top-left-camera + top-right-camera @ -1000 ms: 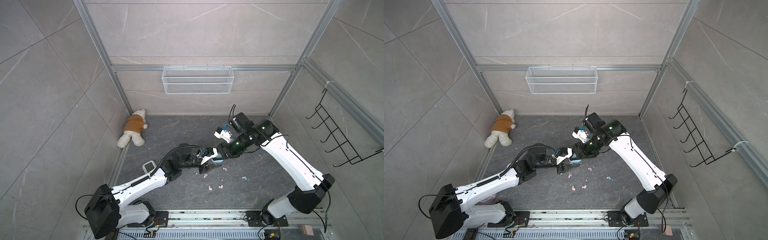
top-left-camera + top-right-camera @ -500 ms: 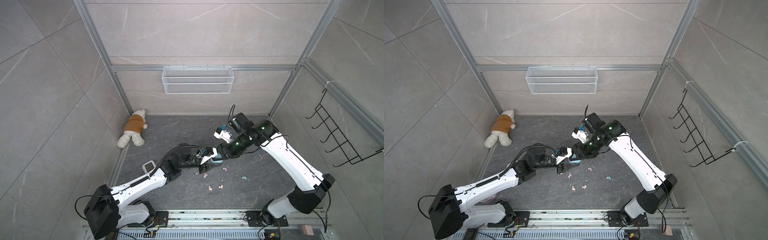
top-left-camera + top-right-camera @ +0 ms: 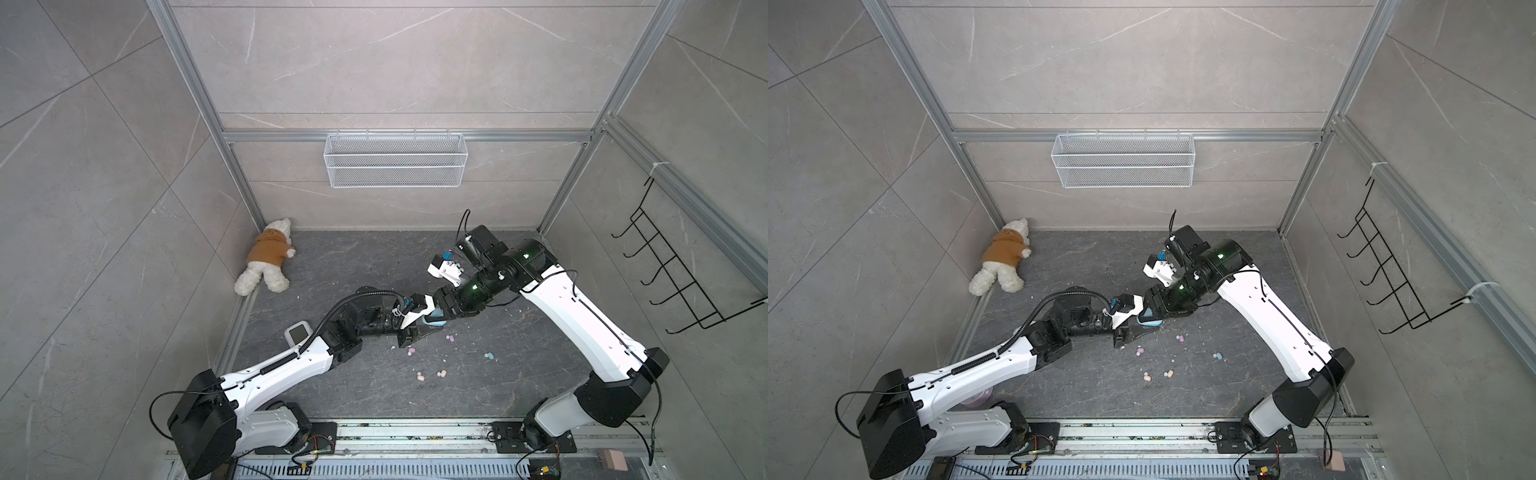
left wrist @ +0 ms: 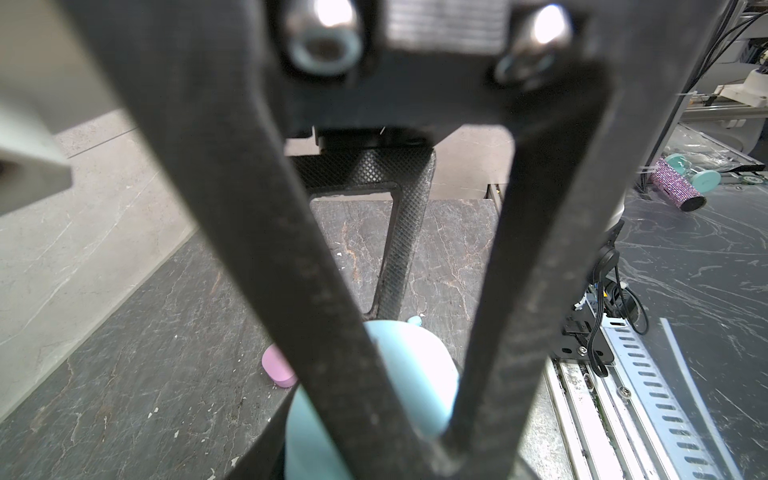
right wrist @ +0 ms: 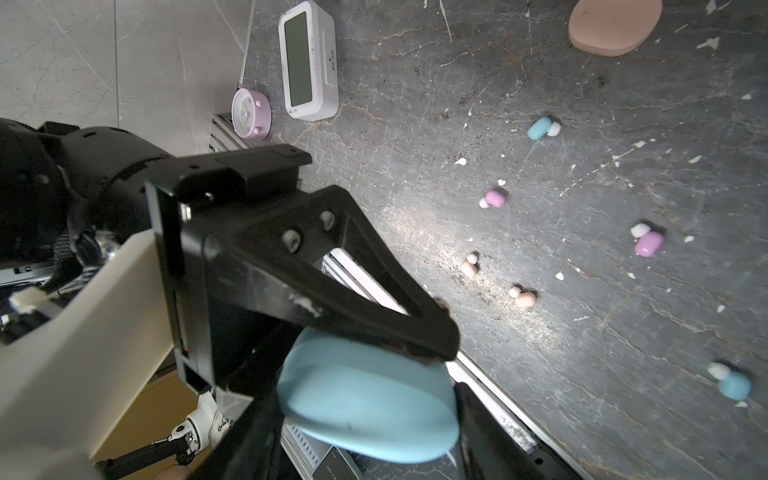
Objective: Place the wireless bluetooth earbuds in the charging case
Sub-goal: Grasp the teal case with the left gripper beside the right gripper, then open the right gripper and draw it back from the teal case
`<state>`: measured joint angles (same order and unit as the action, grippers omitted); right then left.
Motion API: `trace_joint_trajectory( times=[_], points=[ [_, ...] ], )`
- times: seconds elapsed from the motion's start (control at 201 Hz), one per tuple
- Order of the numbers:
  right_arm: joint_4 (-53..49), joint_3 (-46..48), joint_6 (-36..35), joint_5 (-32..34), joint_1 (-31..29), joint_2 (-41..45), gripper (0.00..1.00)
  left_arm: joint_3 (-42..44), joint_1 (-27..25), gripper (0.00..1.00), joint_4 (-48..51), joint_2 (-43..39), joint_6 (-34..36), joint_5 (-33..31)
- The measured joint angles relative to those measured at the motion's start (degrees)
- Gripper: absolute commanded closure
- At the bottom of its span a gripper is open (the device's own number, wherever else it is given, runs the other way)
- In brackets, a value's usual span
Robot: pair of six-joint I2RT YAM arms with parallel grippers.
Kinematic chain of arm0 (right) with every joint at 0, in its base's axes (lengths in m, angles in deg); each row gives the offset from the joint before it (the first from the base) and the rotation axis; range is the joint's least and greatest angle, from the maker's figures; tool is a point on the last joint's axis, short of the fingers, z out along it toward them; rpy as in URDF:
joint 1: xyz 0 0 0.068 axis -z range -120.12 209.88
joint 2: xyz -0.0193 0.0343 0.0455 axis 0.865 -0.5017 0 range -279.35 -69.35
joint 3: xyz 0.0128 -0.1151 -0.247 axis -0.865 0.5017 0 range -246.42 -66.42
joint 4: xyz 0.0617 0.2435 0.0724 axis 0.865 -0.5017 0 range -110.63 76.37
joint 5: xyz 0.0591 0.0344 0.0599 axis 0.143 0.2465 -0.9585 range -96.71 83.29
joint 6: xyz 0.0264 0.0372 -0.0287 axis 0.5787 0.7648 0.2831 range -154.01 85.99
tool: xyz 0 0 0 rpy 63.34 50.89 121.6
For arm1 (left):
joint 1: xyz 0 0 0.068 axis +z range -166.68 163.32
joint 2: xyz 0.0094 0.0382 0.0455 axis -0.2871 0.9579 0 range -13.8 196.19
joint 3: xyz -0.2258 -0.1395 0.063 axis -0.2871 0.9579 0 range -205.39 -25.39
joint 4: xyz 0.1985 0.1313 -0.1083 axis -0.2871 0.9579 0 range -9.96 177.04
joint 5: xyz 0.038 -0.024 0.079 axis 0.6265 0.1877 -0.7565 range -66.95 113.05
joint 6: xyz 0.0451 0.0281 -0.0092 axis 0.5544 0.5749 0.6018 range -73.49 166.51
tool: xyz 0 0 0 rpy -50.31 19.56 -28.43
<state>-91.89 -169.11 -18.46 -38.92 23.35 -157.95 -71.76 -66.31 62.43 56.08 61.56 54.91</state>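
Both arms meet pretty much dead centre of the dark stone tabletop point(image 3: 332, 257), right at the light blue charging case point(image 5: 365, 399). Right gripper point(image 3: 438, 316) has the case clamped btwn its two fingers. Left gripper point(image 4: 436, 451) is partly open, tips at the case's edge, w/ one finger point(image 5: 395, 332) lying across the top of it in the right wrist view. Can't tell if it's nipping the lid or just pressing on it. The earbuds point(image 5: 524, 298) are all loose on the table, six of them in the right wrist view, each w/ a whitish tip. In both top views, going from the case: a lilac-pink bud point(image 3: 449, 338) just beside it at 5 o'clock, the 2nd lilac-pink bud point(image 3: 410, 352) at 7, the peach pair point(image 3: 420, 377) further out at 6, and a light blue bud point(image 3: 489, 355) well out at 4. The 2nd blue bud point(image 5: 540, 128) only shows in the right wrist view, which also has a peach case point(image 5: 615, 25), plus a white digital clock point(image 5: 309, 62) w/ a lilac alarm clock point(image 5: 251, 112) just beside it. Teddy bear point(image 3: 266, 266) in a brown hoodie lies at the table's 10 o'clock corner. There's a white wire basket point(image 3: 395, 160) on the back wall at 12 and a black hook rack point(image 3: 673, 270) on the side wall at 3.
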Motion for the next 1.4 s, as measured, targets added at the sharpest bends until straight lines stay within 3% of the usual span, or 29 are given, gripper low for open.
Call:
trace_joint_trajectory(
  times=[0.358,0.558,0.727,1.399],
  points=[
    [-0.8,-0.7,0.0,-0.4,0.0,-0.1,0.5,-1.5,-0.2,0.75,2.8,-0.1,1.6,0.1],
    [-1.2,-1.4,0.0,-0.4,0.0,-0.2,0.27,-1.6,-0.3,0.8,3.5,-0.7,2.1,-0.3],
    [-0.8,-2.3,0.4,0.5,0.0,0.0,0.19,-1.6,-0.9,0.83,5.7,-1.1,2.0,-0.4],
    [1.1,-2.9,1.3,9.8,1.1,1.7,0.05,0.9,1.8,0.85,5.3,-3.7,-3.9,-1.2]
  ],
)
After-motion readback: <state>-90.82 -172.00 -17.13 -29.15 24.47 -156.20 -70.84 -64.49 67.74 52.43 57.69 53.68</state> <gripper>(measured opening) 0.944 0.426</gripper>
